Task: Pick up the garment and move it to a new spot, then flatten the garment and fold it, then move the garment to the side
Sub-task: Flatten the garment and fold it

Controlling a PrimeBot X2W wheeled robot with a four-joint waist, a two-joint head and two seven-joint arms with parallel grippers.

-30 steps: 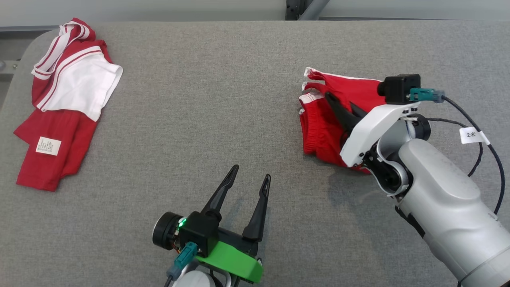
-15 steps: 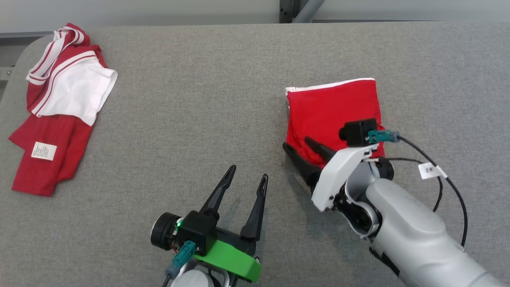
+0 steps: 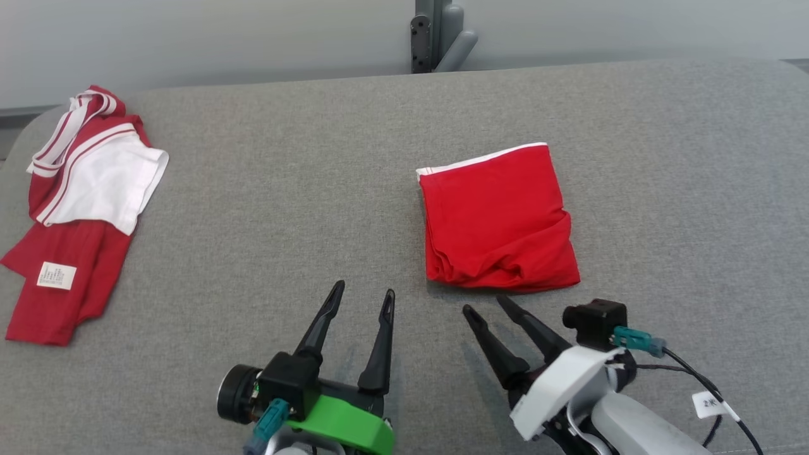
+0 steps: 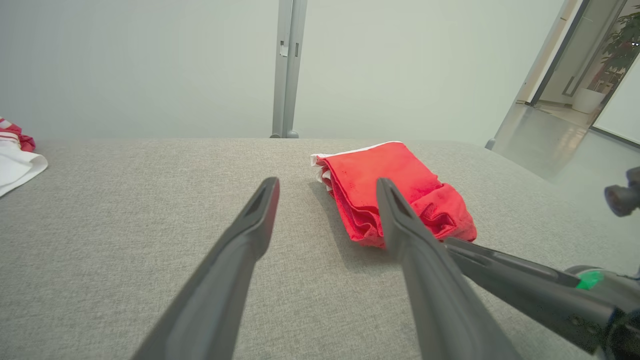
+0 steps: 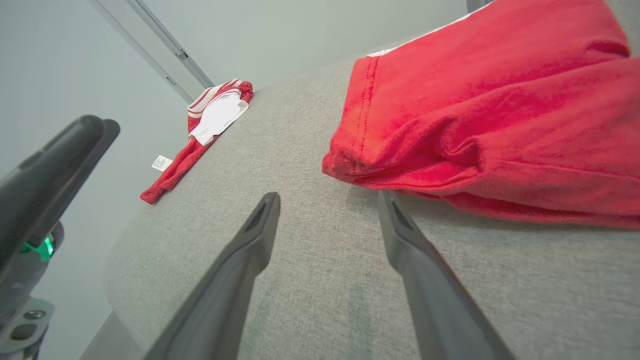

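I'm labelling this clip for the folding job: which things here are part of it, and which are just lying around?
In the job: folded red garment, right gripper, left gripper.
Lying about: crumpled red-and-white garment on the left, grey post behind.

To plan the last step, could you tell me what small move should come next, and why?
Probably ease the right gripper forward to the near edge of the folded red garment. It lies on the table, not yet moved aside; this gripper is open, just short of it, nearer than the open left gripper.
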